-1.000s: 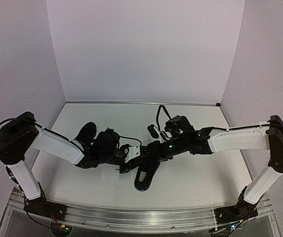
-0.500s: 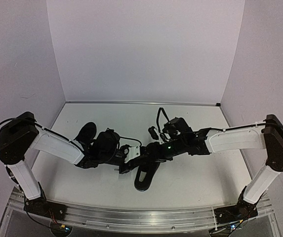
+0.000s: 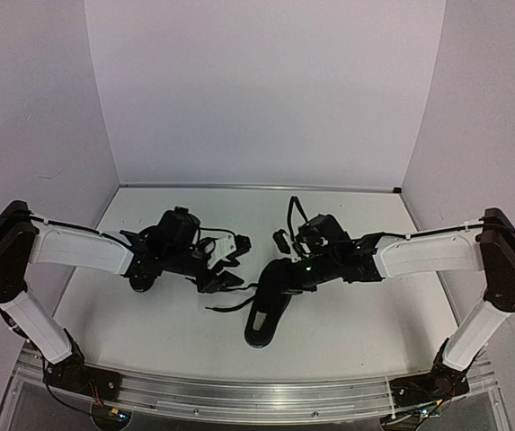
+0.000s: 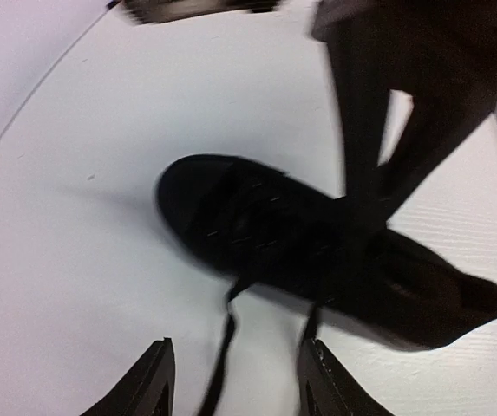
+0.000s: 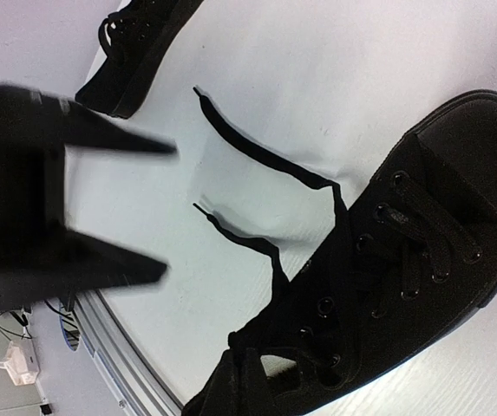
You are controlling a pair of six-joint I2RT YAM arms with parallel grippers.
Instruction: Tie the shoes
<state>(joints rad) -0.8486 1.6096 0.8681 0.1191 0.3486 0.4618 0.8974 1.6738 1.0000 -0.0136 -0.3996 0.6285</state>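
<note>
1. The left gripper (image 4: pixel 239 347) is spread wide with nothing pinched. One loose lace (image 4: pixel 218 364) just runs along the table (image 4: pixel 75 260) between its fingers (image 4: pixel 155 381).
2. The right gripper (image 5: pixel 170 211) has its fingers closed together at the middle shoe, with no bare table showing between them.
3. The shoe (image 3: pixel 264 319) lies near the front middle of the table, untied. Its laces (image 3: pixel 230 305) trail off toward the left gripper.
4. The other shoe (image 3: pixel 142 277) is way over on the left. From the top camera it's mostly buried under the left arm (image 3: pixel 77 250).
5. What's in the way: from above, the right gripper hangs right over the far end of the middle shoe and covers it. In the left wrist view it's a dark blurry shape in front of the shoe's middle. I can't tell if it's actually touching.
6. The right wrist view is the useful one. It shows the eyelets and both lace ends lying free on the table, apart from each other, which the top camera doesn't show.
7. That same view shows the other shoe in the open in the top-left corner, well apart from the first one.
8. The left wrist view is smeared, so there's no fine detail on the shoe there.
</note>
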